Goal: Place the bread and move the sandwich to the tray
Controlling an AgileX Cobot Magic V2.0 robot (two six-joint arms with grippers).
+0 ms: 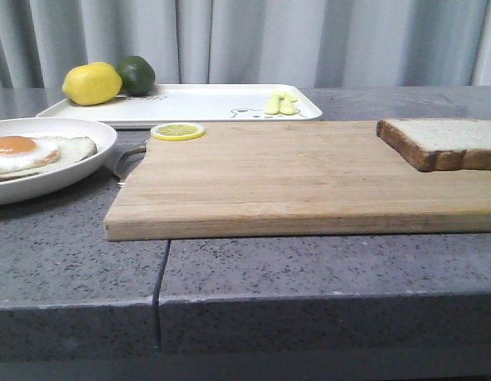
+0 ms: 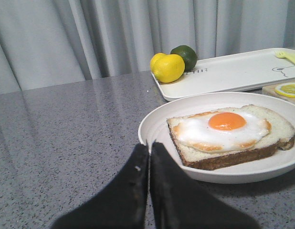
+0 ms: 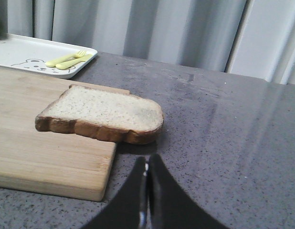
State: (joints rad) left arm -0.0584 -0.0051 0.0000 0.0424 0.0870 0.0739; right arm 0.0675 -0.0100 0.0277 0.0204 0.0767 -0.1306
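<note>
Your right fingers [image 3: 146, 191] are resting pressed together, holding nothing, and the bread [image 3: 103, 114] is lying just ahead at about eleven o'clock from them. Its long axis is running across your line of approach, and one end is overhanging the edge of the board [image 3: 37, 157]. Your left fingers [image 2: 148, 186] are also sitting closed and empty, pointing at the plate [image 2: 152, 125] with the egg [image 2: 224, 130] on its slice, at about one o'clock. The right arm is nearer the bread. The tray [image 1: 198, 103] is waiting at twelve o'clock, behind the board, on the grey tabletop [image 1: 309, 262] before a curtain.
</note>
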